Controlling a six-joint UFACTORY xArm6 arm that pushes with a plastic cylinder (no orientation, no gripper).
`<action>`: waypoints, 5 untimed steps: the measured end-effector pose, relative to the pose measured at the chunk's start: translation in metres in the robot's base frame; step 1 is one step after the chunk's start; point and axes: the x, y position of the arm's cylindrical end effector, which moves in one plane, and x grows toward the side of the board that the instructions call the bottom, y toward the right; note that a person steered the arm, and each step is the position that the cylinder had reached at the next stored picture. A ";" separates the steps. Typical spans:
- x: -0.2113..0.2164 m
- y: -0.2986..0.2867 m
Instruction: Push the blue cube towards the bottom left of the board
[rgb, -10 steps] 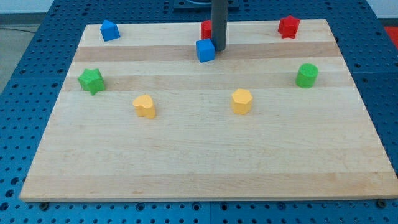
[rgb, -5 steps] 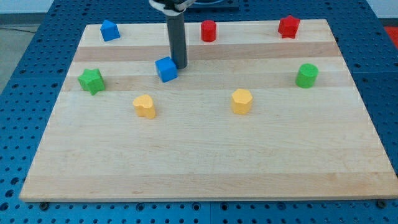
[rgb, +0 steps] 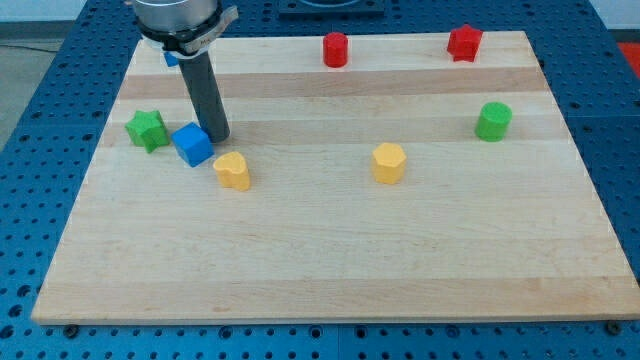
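Note:
The blue cube (rgb: 193, 144) sits on the wooden board (rgb: 330, 250) at the view's left, between a green star block (rgb: 147, 130) and a yellow heart-shaped block (rgb: 233, 171). My tip (rgb: 218, 135) rests against the cube's upper right side. The dark rod rises from there to the arm's head at the view's top left.
A second blue block (rgb: 171, 59) is mostly hidden behind the arm at the top left. A red cylinder (rgb: 335, 49) and a red star block (rgb: 464, 43) stand along the top. A green cylinder (rgb: 493, 121) is at the right, a yellow hexagonal block (rgb: 389, 163) near the middle.
My tip has pushed the blue cube from the top middle down and to the left, until it lies between the green star and the yellow heart.

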 end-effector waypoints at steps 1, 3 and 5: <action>0.010 -0.008; 0.035 -0.033; 0.043 -0.050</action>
